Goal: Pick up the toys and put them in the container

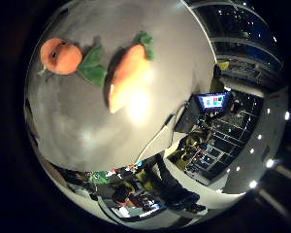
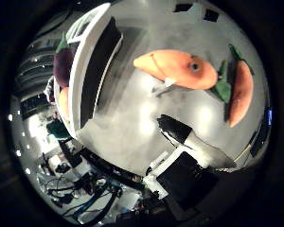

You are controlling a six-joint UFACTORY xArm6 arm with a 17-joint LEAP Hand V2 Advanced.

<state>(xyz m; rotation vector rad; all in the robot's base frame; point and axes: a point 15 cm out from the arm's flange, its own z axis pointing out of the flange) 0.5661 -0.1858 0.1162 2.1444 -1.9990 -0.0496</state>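
Fingers of your right hand show only in part in the thumb side view: one white finger with a black tip reaches out straight over the table, and it holds nothing. It touches no toy; its tip is near one orange carrot toy but apart from it.

Going from left to right in the thumb side view, you first see one white container with a dark outer wall. It stands on the table. Behind its wall I count two things already in it: one dark purple toy and one orange toy, both mostly hidden, so I cannot tell what they are.

Next you see one orange carrot toy with a dark eye, a small pale limb and green leaves. It lies flat on the table, well apart from the container. Just beside it lies another orange carrot toy with green leaves. The first carrot's leaves are touching the other carrot or almost touching it; I cannot tell which. So two toys are on the table outside the container.

Your table is plain grey and a lamp is reflected on it. Behind its edge the room is dim, with one lit monitor and dark shelves with many small things.
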